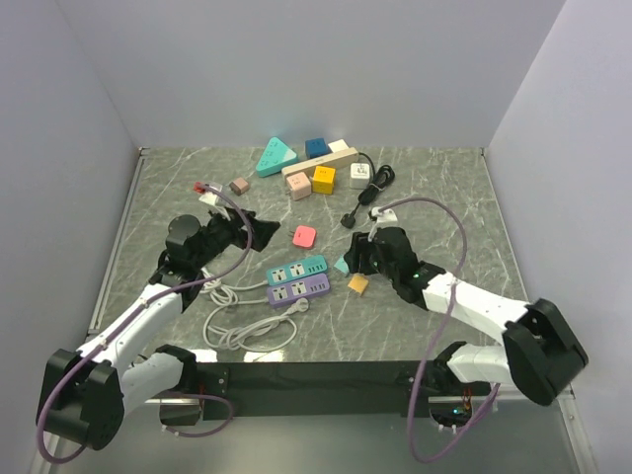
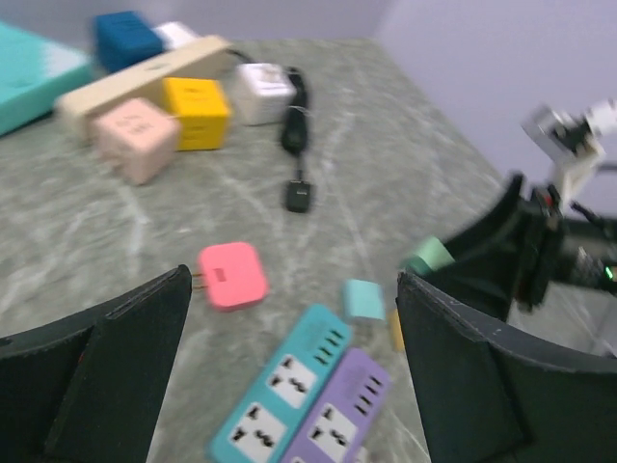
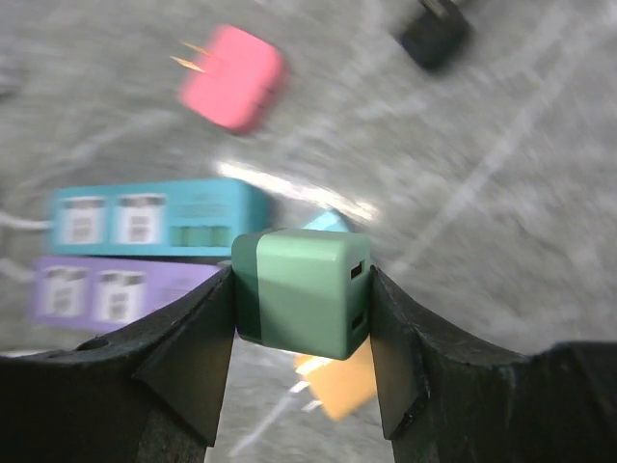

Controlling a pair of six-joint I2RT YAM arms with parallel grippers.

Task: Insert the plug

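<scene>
My right gripper [image 3: 302, 294] is shut on a green cube plug [image 3: 299, 287], held above the table just right of the power strips; it also shows in the top view [image 1: 357, 253]. The teal power strip [image 1: 298, 269] and the purple power strip [image 1: 298, 288] lie side by side at the table's middle, sockets up. They also show in the left wrist view, teal [image 2: 280, 386] and purple [image 2: 339, 415]. My left gripper [image 2: 292, 289] is open and empty, above and left of the strips [image 1: 255, 223].
A pink plug [image 1: 304, 235], a light teal plug [image 2: 363, 299] and an orange plug [image 1: 357, 283] lie round the strips. A black plug [image 1: 348, 219] with its cable, and several coloured adapters and blocks [image 1: 323, 179], lie further back. White cable [image 1: 247, 326] coils near the front.
</scene>
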